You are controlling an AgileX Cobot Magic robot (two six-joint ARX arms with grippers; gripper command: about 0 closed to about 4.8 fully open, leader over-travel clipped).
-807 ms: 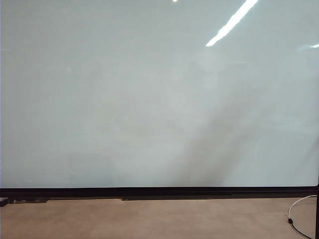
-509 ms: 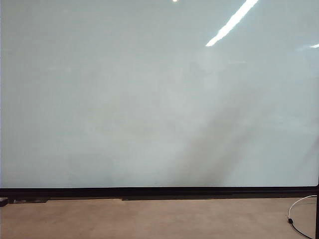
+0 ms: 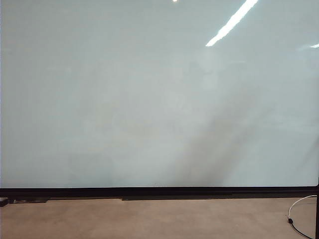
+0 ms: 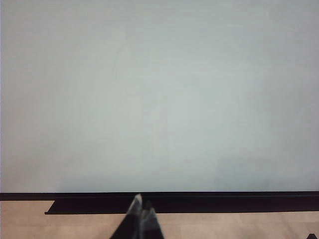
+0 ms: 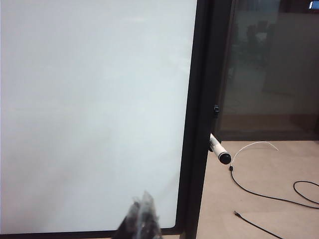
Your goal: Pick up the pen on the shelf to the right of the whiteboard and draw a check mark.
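Pen [image 5: 218, 151]: white barrel, black tip, beside whiteboard [image 5: 94, 114]; both hands shut.

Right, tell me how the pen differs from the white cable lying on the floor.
The pen is a short, straight, stiff white barrel with a black end; the white cable is long, thin and curved. The pen sticks out from the whiteboard frame's right edge, above the floor; the cable lies on the floor. Both are white with a black end. The right gripper, shut, touches neither.
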